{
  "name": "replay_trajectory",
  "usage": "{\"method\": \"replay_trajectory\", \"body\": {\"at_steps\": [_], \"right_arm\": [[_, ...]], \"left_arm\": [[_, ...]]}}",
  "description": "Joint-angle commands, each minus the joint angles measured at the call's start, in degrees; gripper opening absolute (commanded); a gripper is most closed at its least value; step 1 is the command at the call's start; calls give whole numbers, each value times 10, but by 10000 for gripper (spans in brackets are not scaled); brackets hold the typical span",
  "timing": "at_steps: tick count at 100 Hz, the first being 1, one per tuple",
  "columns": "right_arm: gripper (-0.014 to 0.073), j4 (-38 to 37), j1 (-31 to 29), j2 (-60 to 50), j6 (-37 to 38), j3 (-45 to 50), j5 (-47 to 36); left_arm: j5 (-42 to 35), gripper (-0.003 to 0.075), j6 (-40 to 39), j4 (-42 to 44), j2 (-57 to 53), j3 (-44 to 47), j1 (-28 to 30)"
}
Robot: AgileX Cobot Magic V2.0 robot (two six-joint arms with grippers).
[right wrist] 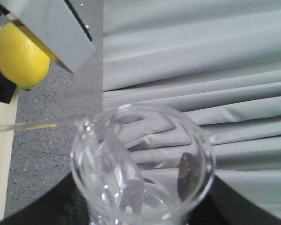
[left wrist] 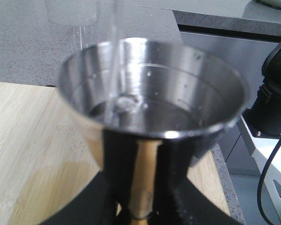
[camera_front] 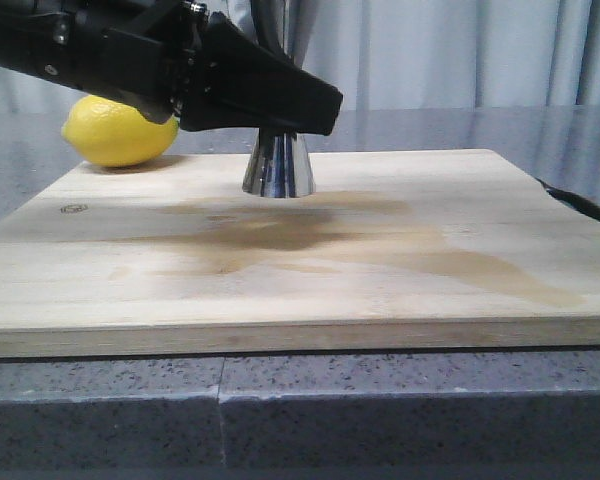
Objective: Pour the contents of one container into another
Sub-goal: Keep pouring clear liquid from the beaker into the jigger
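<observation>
Beaker (right wrist: pixel 140 164), clear glass, tipped over with its lip (right wrist: pixel 84 124) turned toward the lemon (right wrist: pixel 21 54) side, held in the right pincer, whose dark pads show only as shadows at the glass's base in the right wrist view; closed on the glass, by the look of it, though exact finger contact cannot be told there. Thin clear stream (left wrist: pixel 114 51) falling from above into the jigger (left wrist: pixel 152 101), striking the pool left of the centre of the cup and raising a small splash. Jigger upright on the wooden board (camera_front: pixel 300 290), long axis vertical, clamped at its plain steel waist (left wrist: pixel 143 183) by the left pincer (left wrist: pixel 145 201), dark fingers pressed to either side of the waist. Cup of the jigger partly filled, droplets clinging to the inner wall above the waterline. In the front view only the flared steel foot visible below the black left arm (camera_front: pixel 180 70), lemon resting on the bench just behind the board's far left corner. Board stained dark across its middle, possibly wet, hard to say. Deciding relation: beaker directly above the jigger's mouth and slightly toward its left wall, so stream lands inside the rim with less margin on that side. Pour judged under way, cup well short of full.
</observation>
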Motion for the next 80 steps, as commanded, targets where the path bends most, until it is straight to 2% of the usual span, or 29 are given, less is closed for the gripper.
{"method": "replay_trajectory", "body": {"at_steps": [1,80], "right_arm": [[204,-6,1,-13,-2,-23,-9],[204,-36,1,-13,-2,-23,-3]], "left_arm": [[51,-19,-3,-45,-29,-16,-5],[51,-19,-3,-45,-29,-16,-5]]}}
